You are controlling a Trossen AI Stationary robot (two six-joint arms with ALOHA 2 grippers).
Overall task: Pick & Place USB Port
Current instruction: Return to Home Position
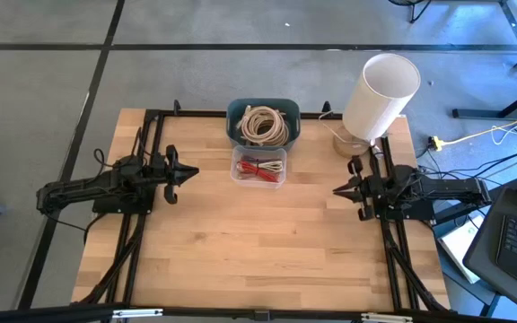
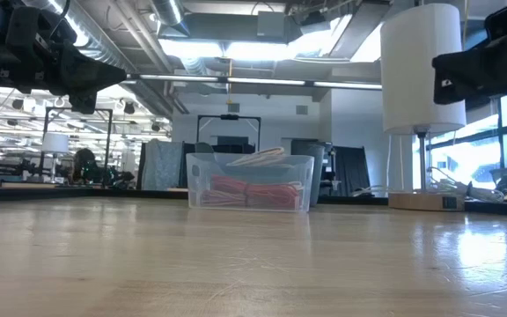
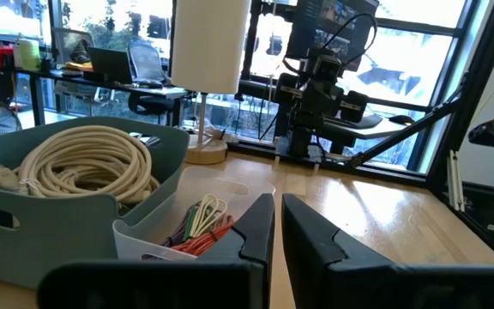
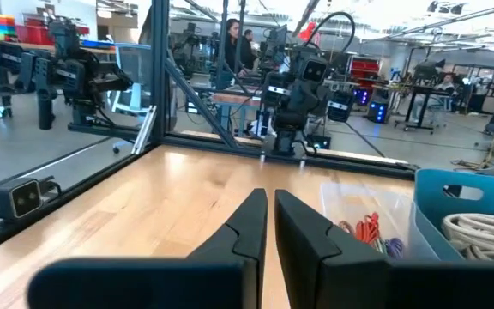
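Observation:
A teal bin [image 1: 263, 109] at the table's far middle holds a coiled beige cable [image 1: 264, 125], which also shows in the left wrist view [image 3: 84, 163]. In front of the teal bin stands a clear bin [image 1: 258, 168] with red and other coloured cable bundles [image 3: 202, 225]. My left gripper [image 1: 193, 171] hovers above the table left of the clear bin, shut and empty, pointing right. My right gripper [image 1: 337, 191] hovers right of the clear bin, shut and empty, pointing left. Both are well above the tabletop in the low view.
A white-shaded lamp [image 1: 380, 94] on a wooden base stands at the far right corner, just behind my right arm. The near half of the wooden tabletop [image 1: 258, 251] is bare. Black frame rails run along the left and right table edges.

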